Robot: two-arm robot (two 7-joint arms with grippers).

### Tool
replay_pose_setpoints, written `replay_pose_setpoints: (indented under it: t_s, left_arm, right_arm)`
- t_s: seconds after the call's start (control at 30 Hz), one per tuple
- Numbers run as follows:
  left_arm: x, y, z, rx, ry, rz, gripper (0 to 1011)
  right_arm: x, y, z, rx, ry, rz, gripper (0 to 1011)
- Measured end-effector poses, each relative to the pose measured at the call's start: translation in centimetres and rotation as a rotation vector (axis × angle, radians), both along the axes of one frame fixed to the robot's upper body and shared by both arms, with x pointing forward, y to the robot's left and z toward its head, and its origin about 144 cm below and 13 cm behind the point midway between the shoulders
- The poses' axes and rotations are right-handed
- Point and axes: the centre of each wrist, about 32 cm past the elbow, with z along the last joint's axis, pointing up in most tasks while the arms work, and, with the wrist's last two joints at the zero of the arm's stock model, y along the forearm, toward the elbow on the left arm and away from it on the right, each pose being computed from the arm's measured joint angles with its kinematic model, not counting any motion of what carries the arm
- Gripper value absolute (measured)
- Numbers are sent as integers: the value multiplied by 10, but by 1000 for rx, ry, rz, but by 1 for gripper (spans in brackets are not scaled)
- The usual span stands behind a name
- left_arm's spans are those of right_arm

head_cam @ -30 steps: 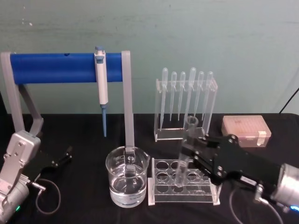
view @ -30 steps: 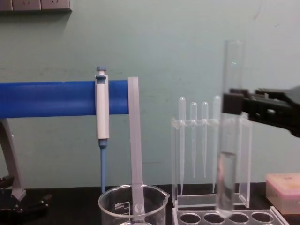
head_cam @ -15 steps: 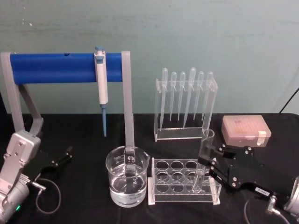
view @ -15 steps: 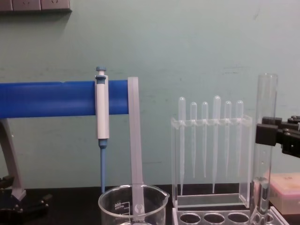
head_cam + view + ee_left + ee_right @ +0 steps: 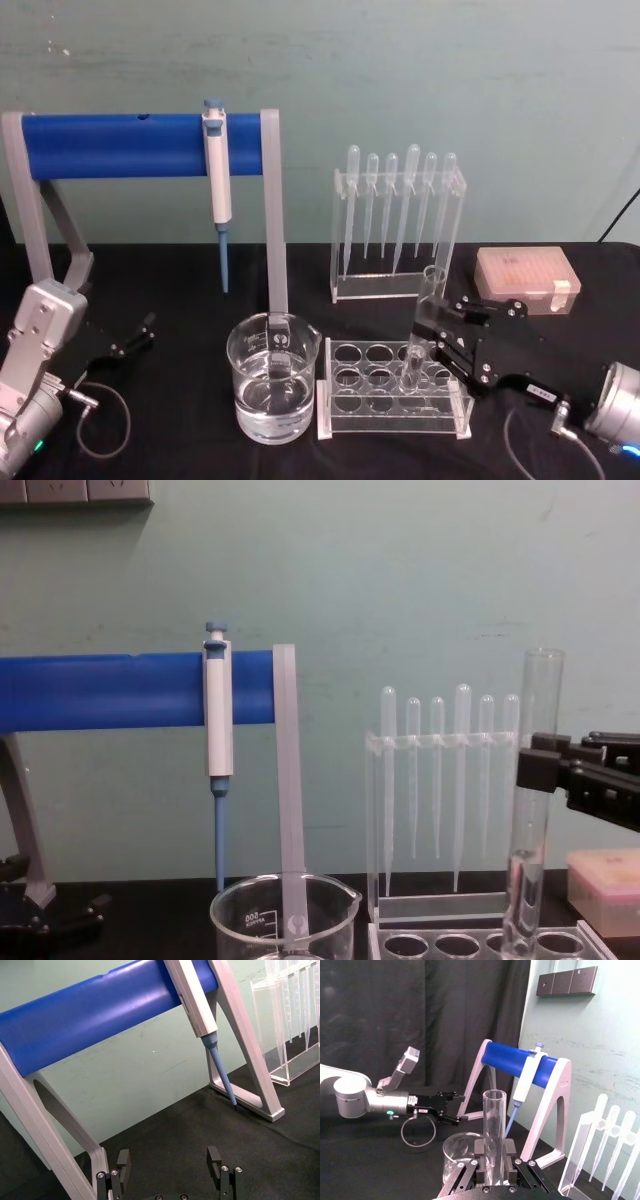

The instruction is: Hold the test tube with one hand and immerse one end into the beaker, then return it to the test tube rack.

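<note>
The test tube [image 5: 424, 318] is a long clear glass tube leaning slightly, its lower end over the right side of the clear tube rack [image 5: 392, 431]. My right gripper [image 5: 438, 325] reaches in from the right and is shut on the tube's middle; in the right wrist view its fingers [image 5: 480, 1154] press both sides of the test tube [image 5: 494, 1120]. In the chest view the right gripper [image 5: 540, 770] holds the test tube [image 5: 533, 880] above the rack [image 5: 470, 942]. The beaker [image 5: 272, 388], holding water, stands left of the rack. My left gripper [image 5: 132, 340] rests open at the far left.
A blue-barred stand [image 5: 140, 145] with a white-and-blue pipettor [image 5: 216, 170] rises behind the beaker. A clear holder of several plastic pipettes [image 5: 398, 225] stands behind the rack. A pink tip box [image 5: 526, 280] sits at the back right. A cable loops by the left arm.
The right gripper carried the tube down over the rack, swung right, then came back slightly left. The tube's lower end is still over the rack, not yet in a hole. The left arm stayed still.
</note>
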Motion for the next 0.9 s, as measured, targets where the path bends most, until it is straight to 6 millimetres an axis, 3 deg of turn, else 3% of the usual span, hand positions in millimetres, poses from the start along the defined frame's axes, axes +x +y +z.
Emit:
replay_pose_setpoints:
  t_s: [0.9]
  left_arm:
    - [0, 0, 0, 0, 0, 0, 1000]
  right_arm:
    - [40, 7, -27, 50, -22, 29, 238]
